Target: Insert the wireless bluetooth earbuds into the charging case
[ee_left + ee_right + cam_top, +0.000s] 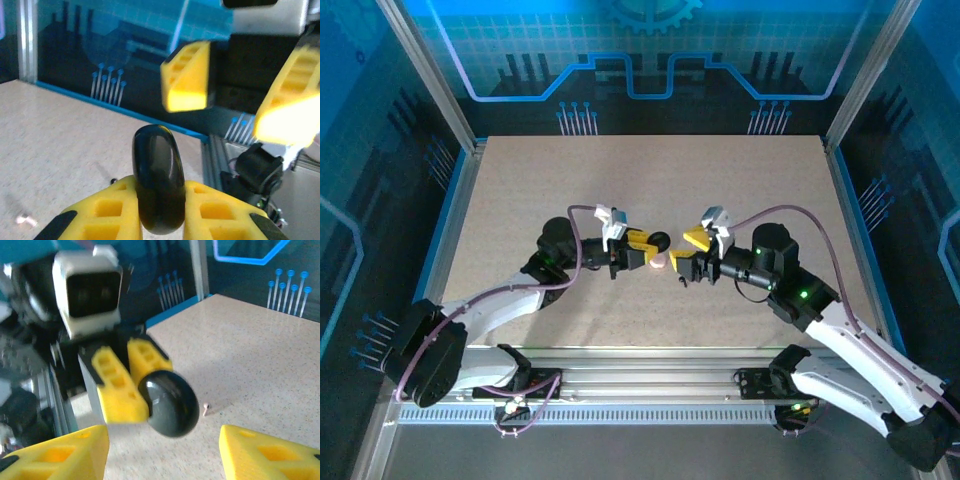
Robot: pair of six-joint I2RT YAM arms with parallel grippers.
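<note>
**Top external, then each wrist: black charging case pinched over the table**

Top external view: the left gripper (pixel 648 248) is clamped on the black charging case over the table (pixel 570 180). The right gripper (pixel 686 252) faces it from just right of the case, its fingers spread with nothing between them. Something small, round and pale pink shows just on the near side of the case, between the two grippers.

Left wrist view: yellow fingers (pixel 105 212) press both flat faces of the case (pixel 157 185), which stands upright. Beyond the case, the right gripper's fingers stand wide apart. A speck (pixel 25 218) lies on the table well left of the case, too blurred to name.

Right wrist view: the right gripper's own fingers (pixel 270 452) sit wide apart below the case, not touching it. Opposite, the left gripper holds the case. Just right of the case on the table lies what may be one of the wireless bluetooth earbuds (pixel 206 409), tiny and pale pink.
</note>
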